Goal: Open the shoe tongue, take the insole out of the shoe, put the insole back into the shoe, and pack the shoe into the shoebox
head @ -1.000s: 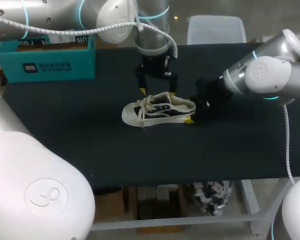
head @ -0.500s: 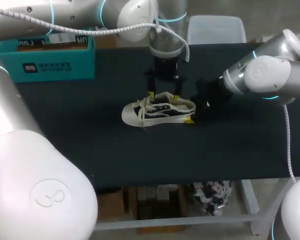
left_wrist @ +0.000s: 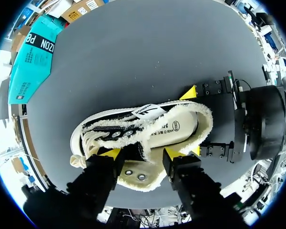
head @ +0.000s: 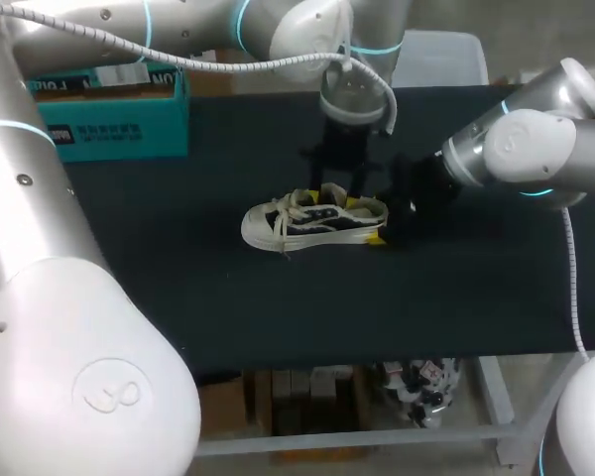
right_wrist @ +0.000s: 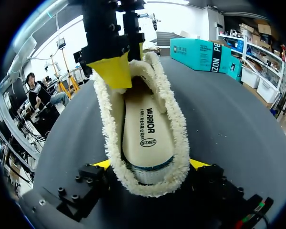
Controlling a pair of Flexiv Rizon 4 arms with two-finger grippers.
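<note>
Pretty clearly a robotics lab, not somebody's home or a shop. Two chunky white-and-silver robot arms, the left arm (head: 302, 30) and the right arm (head: 531, 144), come in over a plain black-topped table (head: 178, 297) that stands on a bare metal frame. Both have glowing blue rings at the joints, and a white coiled cable (head: 193, 64) runs loose along the left arm. On the table there's just one single shoe (head: 312, 220) and a teal shoebox (head: 99, 124), set out like a test bench.
</note>
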